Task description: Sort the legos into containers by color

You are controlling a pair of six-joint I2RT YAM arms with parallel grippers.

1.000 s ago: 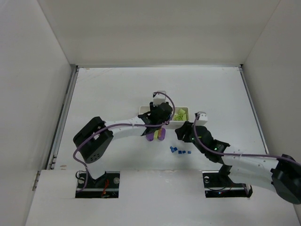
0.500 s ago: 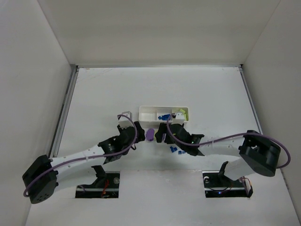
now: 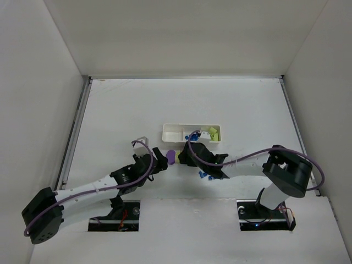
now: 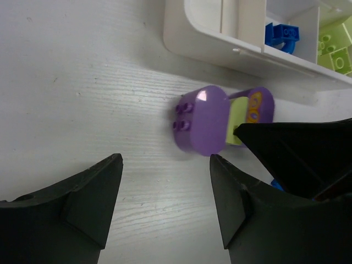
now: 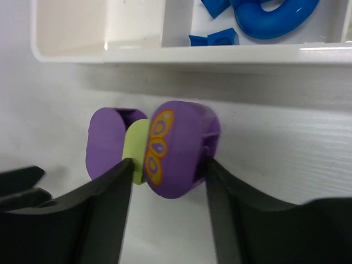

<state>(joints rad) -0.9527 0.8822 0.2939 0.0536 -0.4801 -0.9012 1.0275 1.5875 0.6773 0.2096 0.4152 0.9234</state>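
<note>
You will find no letters, numbers or brand marks to read in any view. The only print is on the purple piece (image 5: 176,148): a row of yellow-ringed ovals on its flat face, a pattern and not writing.

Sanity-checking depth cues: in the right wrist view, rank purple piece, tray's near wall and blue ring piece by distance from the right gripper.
1. purple piece, between the fingers of the right gripper.
2. tray's near wall, just beyond it.
3. blue ring piece, inside the tray, farthest.
</note>
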